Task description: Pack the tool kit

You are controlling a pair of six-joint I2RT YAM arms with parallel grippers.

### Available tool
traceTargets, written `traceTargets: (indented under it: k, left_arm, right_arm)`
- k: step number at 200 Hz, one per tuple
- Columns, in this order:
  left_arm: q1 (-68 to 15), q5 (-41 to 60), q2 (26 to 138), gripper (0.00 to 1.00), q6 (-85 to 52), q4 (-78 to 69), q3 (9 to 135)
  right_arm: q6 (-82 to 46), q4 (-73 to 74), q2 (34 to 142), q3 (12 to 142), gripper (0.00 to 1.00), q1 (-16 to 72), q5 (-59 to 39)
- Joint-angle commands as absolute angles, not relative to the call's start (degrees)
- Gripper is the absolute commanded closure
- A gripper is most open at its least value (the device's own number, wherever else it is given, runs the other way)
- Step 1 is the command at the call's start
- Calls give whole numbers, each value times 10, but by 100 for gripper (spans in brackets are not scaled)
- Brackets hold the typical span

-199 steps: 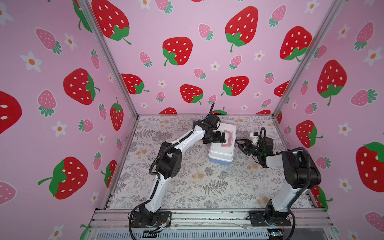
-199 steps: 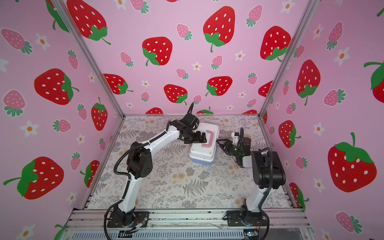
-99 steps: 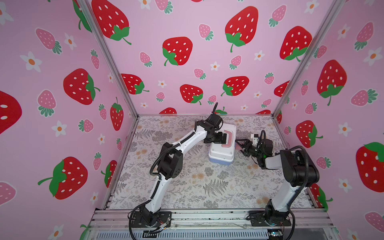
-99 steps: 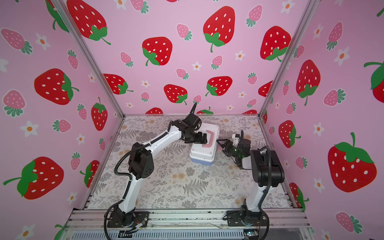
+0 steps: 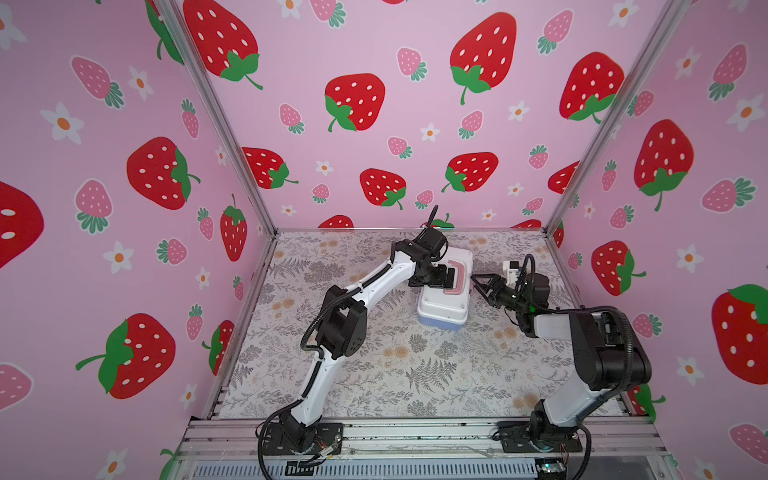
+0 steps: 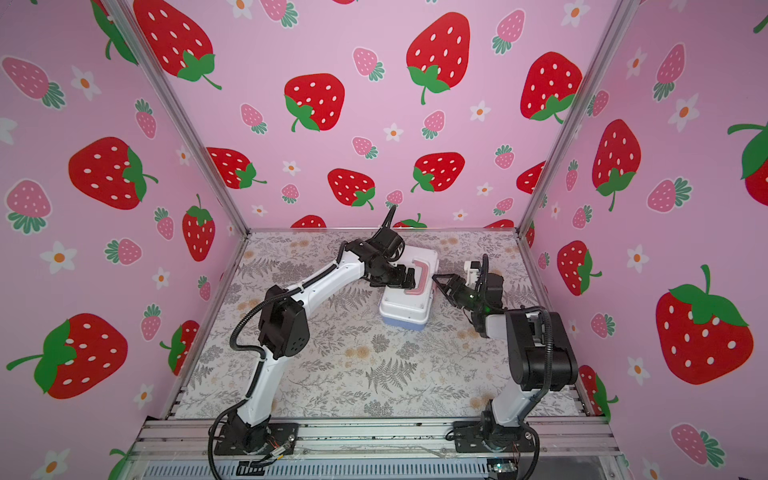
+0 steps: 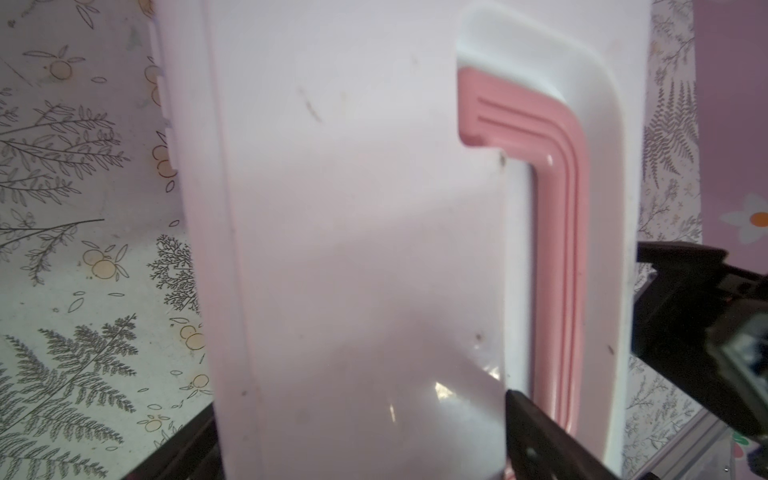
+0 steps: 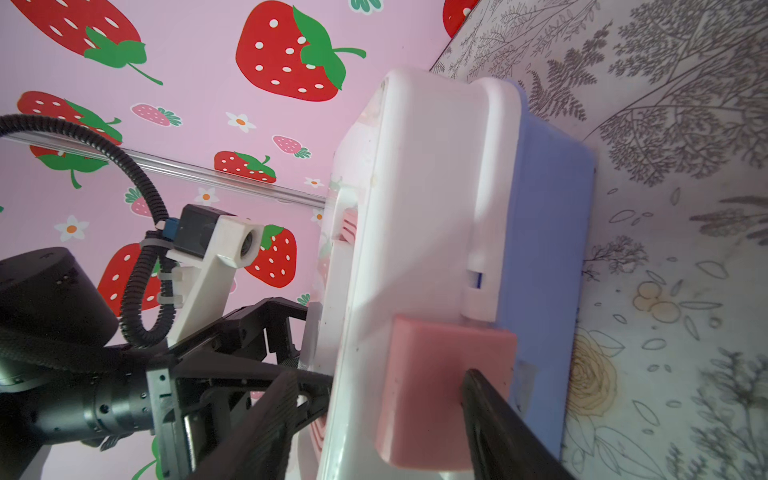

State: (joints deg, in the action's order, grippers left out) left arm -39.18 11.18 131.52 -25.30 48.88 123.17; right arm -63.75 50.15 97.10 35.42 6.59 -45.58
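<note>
Fingers [image 7: 536, 436] of the left gripper [image 5: 441, 277] are spread as wide as they go and grasp nothing. They lie low over the white lid [image 7: 353, 249], one just beside the pink handle [image 7: 569, 249], the other at the lid's far edge. Whether they actually bear down on it I cannot tell.

On the right gripper [image 5: 477, 282] the fingers are about half spread. One tip [image 8: 494, 411] sits on the pink latch [image 8: 432, 374] and the other reaches over the top of the lid. I cannot tell whether they are pinching or only touching.

The tool kit [image 5: 442, 305] stands shut on the floral table [image 5: 374, 357], toward the back and between the two arms, with its blue base [image 8: 548, 249] flat down.

My worry is the latch. Its face looks smooth, so the tip could skid off instead of snapping it home. A sideways push could also slide the whole case toward the left arm, since nothing clamps it. If the left fingers are not truly pressing, the lid may lift. The two grippers are near each other, so an overshoot could knock them together or snag the handle.
</note>
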Motion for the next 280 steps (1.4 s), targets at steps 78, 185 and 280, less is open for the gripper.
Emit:
traceTargets:
  k: [78, 185, 280]
  left_arm:
    - [-398, 121, 1352, 2, -248, 540, 1214]
    - [-398, 134, 1352, 2, -253, 536, 1215]
    - [-398, 133, 1349, 2, -252, 537, 1211]
  right_arm:
    - [-644, 557, 1043, 338, 55, 76, -489]
    - [-722, 689, 1116, 328, 43, 79, -519]
    - [-748, 725, 1133, 320, 42, 79, -510]
